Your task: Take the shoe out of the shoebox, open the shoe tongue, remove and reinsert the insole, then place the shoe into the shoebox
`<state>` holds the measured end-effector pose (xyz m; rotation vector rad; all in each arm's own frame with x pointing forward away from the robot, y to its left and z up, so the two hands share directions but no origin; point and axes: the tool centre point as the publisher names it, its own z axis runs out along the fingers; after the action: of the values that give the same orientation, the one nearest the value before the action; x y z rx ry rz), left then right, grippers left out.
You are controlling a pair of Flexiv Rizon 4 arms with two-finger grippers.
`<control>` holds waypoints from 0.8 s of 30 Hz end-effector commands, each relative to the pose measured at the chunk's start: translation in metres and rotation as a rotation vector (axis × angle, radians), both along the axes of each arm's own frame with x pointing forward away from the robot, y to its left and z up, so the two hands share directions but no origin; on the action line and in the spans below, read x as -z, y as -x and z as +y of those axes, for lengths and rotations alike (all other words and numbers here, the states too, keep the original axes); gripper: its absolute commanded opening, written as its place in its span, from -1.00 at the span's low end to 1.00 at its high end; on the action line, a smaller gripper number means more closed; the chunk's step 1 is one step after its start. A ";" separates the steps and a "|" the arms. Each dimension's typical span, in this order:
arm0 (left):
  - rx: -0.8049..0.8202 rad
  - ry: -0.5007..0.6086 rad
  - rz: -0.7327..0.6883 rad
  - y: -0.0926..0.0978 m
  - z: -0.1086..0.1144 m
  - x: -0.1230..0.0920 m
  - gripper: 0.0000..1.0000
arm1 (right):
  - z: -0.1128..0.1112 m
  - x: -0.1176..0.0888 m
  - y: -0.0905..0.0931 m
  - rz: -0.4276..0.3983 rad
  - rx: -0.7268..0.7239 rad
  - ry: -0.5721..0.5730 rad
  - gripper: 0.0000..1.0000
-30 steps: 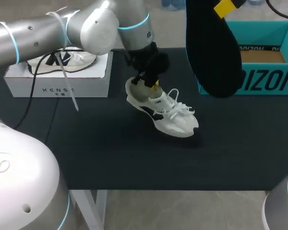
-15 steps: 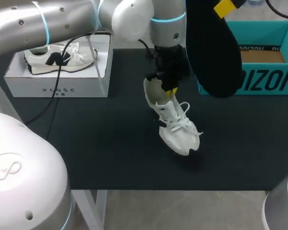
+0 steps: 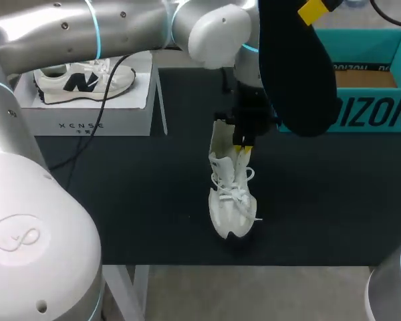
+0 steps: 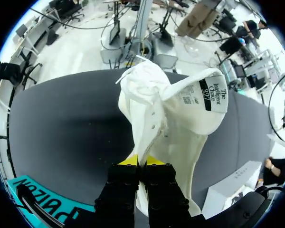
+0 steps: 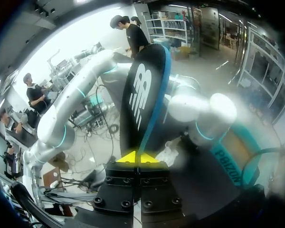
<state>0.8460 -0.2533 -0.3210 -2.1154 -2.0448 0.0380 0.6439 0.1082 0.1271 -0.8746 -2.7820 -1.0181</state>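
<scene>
Our left gripper [image 4: 141, 160] is pressed together on the thin rim at the opening of the white lace-up sneaker [image 3: 230, 197]. The shoe slopes down from the fingers, heel end up and toe down at the black table mat [image 3: 134, 200]. Our right gripper [image 5: 139, 156] pinches the black foam insole [image 3: 295, 67], held aloft in front of the teal cardboard shoebox [image 3: 377, 110].

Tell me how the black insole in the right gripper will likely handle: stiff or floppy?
Probably semi-stiff: the insole, pinched at one end by the right gripper, shows its full outline with only a gentle curve. It is likely light, since that small pinch alone carries it. Being a thin sheet, it may flex when pushed into the shoe.
</scene>
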 end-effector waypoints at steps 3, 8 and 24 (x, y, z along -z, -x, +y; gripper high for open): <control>0.040 -0.051 0.013 0.004 -0.011 0.012 -1.00 | 0.001 0.000 -0.001 0.003 0.000 0.002 -1.00; -0.001 -0.069 0.020 0.005 -0.015 0.016 -1.00 | 0.001 0.000 -0.001 0.003 0.000 0.002 -1.00; -0.039 -0.087 0.035 0.011 -0.024 0.030 -1.00 | 0.001 0.000 -0.001 0.003 0.000 0.002 -1.00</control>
<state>0.8336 -0.2743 -0.3475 -2.0133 -2.0321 -0.0067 0.6439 0.1082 0.1270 -0.8746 -2.7820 -1.0181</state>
